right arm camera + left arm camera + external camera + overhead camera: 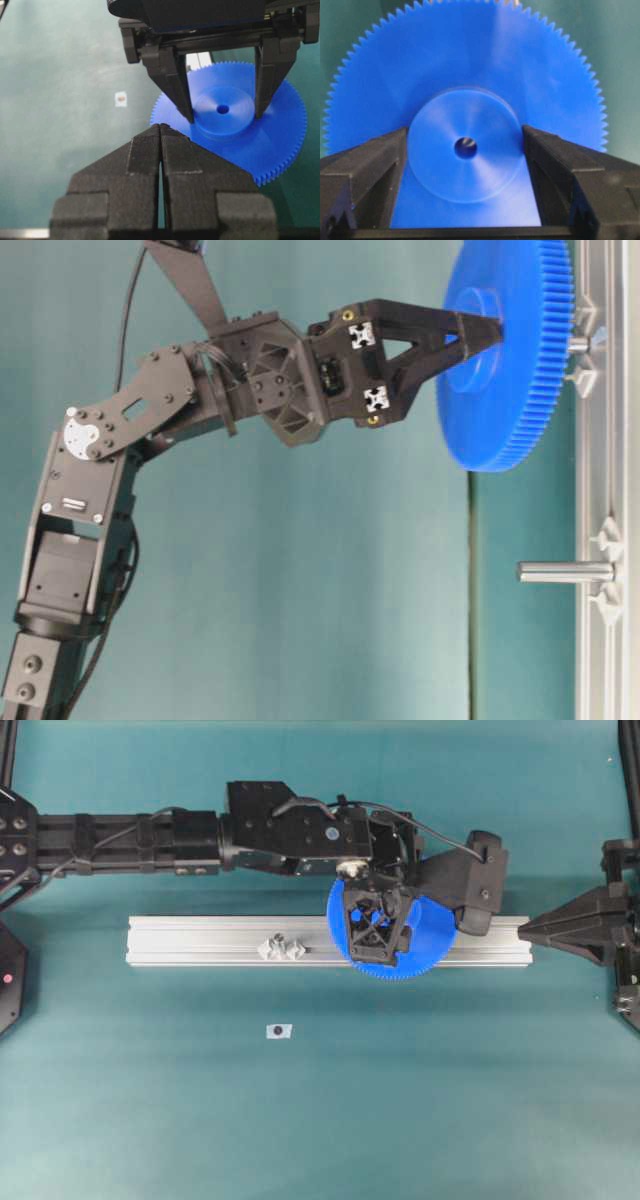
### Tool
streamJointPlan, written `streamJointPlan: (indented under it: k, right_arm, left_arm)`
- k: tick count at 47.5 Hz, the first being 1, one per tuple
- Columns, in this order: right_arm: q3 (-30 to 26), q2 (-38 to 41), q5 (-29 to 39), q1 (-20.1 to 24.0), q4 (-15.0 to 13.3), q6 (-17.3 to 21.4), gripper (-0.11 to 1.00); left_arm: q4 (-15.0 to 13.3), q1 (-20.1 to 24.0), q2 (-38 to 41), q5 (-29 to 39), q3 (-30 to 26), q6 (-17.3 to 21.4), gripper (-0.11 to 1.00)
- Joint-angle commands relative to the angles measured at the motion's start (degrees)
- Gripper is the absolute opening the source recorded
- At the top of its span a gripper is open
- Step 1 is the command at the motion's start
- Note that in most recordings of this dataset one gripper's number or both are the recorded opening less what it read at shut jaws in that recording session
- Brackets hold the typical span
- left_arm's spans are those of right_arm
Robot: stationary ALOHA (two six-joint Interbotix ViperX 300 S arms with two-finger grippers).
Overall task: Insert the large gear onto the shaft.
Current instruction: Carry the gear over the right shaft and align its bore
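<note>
One rigid plastic disc, the large gear (430, 955), is probably light but slick, and its fine rim teeth look easiest to mar. The raised hub is the sensible hold (thick, round, clear of the teeth), and the left tool (465, 134) is clamped across it, leaving the centre hole unobstructed. The gear hangs flat just above the aluminium rail (200, 940), right over the shaft; whether it touches the shaft I cannot tell. Another post (565, 572) stands well apart along the rail with open room above it. The right tool (160, 126), jaws together, points at the rail's far end. The desk (300, 1120) offers clearance beyond a small tag (279, 1031).
</note>
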Motion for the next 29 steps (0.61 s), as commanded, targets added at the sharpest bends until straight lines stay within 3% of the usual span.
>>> streamJointPlan:
  k: [1, 29]
  right_arm:
    - [-0.35, 0.26, -0.44, 0.0, -0.09, 0.53, 0.0]
    - [-0.18, 0.26, -0.7, 0.0, -0.09, 0.62, 0.0]
  left_arm:
    - [-0.18, 0.09, -1.41, -0.88, -1.85, -0.09, 0.76]
    - [0.0, 3.34, -2.02, 0.18, -1.23, 0.0, 0.76]
